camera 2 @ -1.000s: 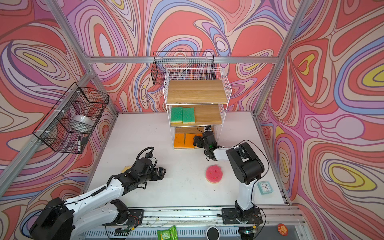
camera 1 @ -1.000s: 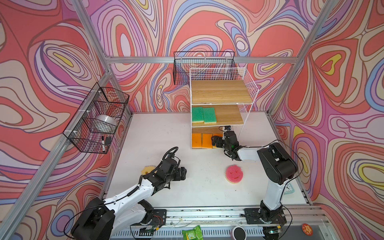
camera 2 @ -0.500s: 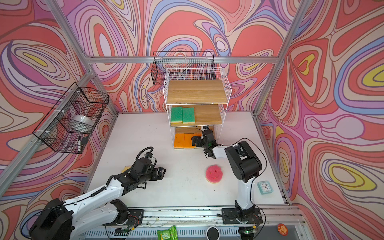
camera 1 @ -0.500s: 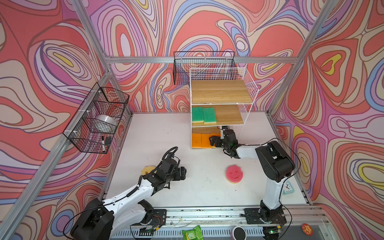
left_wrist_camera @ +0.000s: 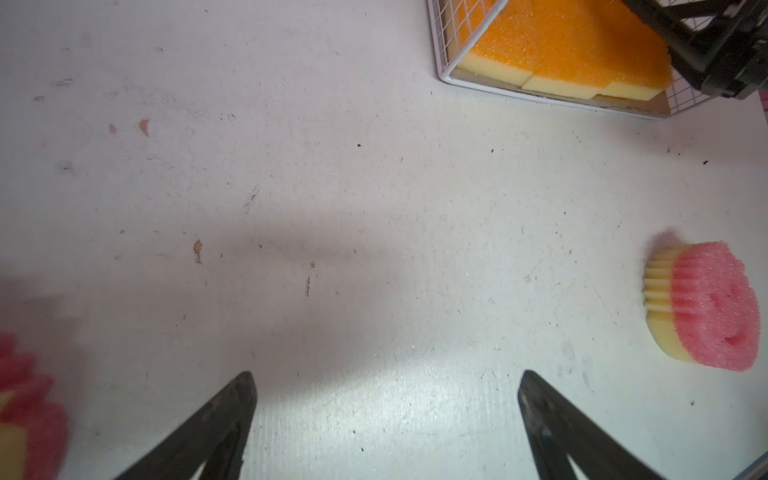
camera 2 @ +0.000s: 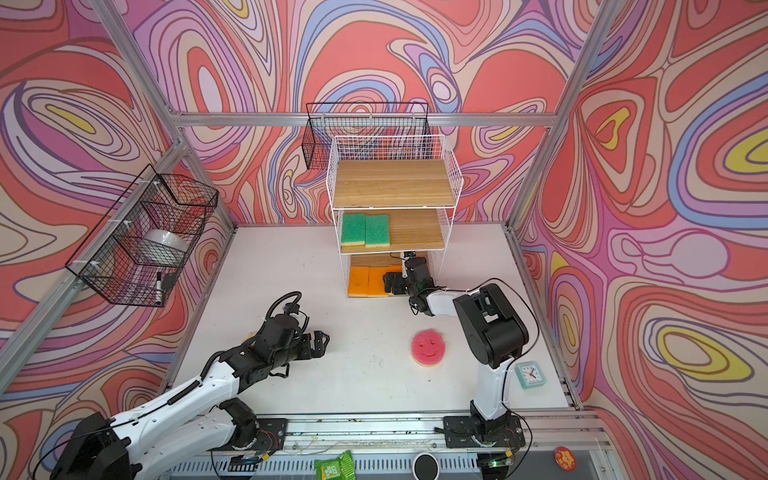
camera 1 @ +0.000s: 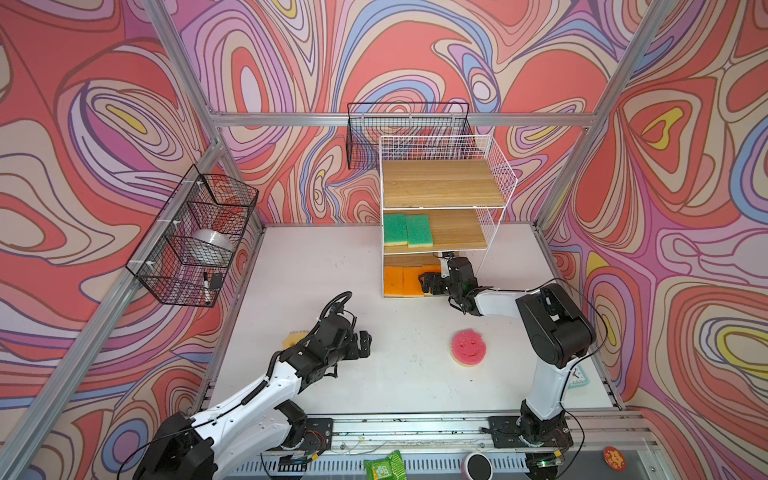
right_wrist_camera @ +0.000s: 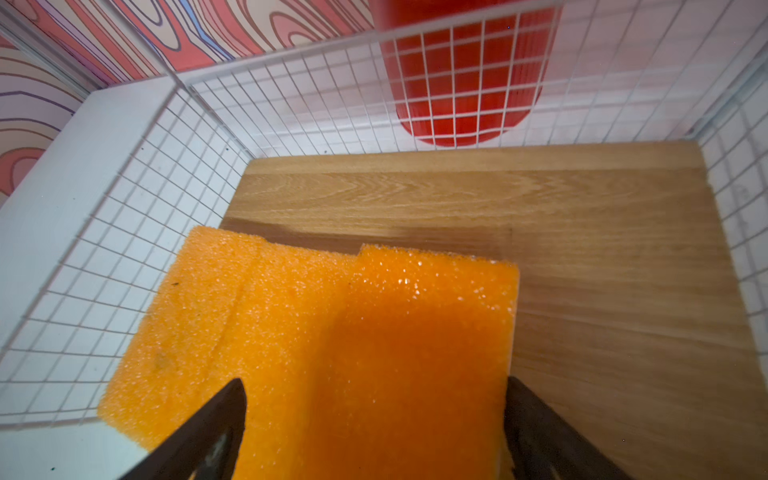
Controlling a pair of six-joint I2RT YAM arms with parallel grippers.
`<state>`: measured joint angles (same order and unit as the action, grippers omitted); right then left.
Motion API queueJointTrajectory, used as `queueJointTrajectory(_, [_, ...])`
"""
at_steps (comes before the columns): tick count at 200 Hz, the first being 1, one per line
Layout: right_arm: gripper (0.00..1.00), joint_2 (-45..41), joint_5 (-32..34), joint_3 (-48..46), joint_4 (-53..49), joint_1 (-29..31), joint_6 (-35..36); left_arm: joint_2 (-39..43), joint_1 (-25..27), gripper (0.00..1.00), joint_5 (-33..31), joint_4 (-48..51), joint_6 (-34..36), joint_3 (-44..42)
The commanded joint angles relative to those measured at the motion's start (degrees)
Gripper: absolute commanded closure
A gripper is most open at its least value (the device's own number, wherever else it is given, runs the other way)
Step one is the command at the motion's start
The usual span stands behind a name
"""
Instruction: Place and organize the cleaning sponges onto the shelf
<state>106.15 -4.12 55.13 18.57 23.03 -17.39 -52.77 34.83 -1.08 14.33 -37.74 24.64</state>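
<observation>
Robot lab test cell — alu frame (camera 1: 291, 119), swirl-print walls (camera 1: 685, 208), 2 arms (camera 1: 257, 390) bolted to rail (camera 1: 415, 428).

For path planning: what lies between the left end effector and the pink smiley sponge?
Only bare table, from left end effector to pink smiley sponge, in both top views.

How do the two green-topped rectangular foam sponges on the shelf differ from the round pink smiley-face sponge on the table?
Shape: the green-topped rectangular sponges have straight edges; the round pink smiley-face sponge has a wavy rim. Place: the green sponges lie side by side on the middle wooden board of the white wire shelf; the pink sponge lies on the white table. Face: green is plain, pink shows a smile. Both have yellow foam underneath.
</observation>
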Motion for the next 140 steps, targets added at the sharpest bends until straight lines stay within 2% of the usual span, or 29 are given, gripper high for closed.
queueJointTrajectory(1, [0.02, -3.14, -0.89, -1.81, 0.42, 0.26, 1.3, 1.75, -0.27, 0.0, 0.84, 3.84, -0.72, 1.46])
queueJointTrajectory(58, [0.02, -6.35, 0.09, -3.36, -1.14, 0.26, 0.92, 3.17, -0.2, 0.0, -0.13, 9.6, 0.38, 4.27])
queueJointTrajectory(140, [0.02, -2.8, 1.4, -0.92, -6.0, 0.26, -1.19, 4.3, -0.15, 0.0, 0.99, 11.18, 0.62, 6.98])
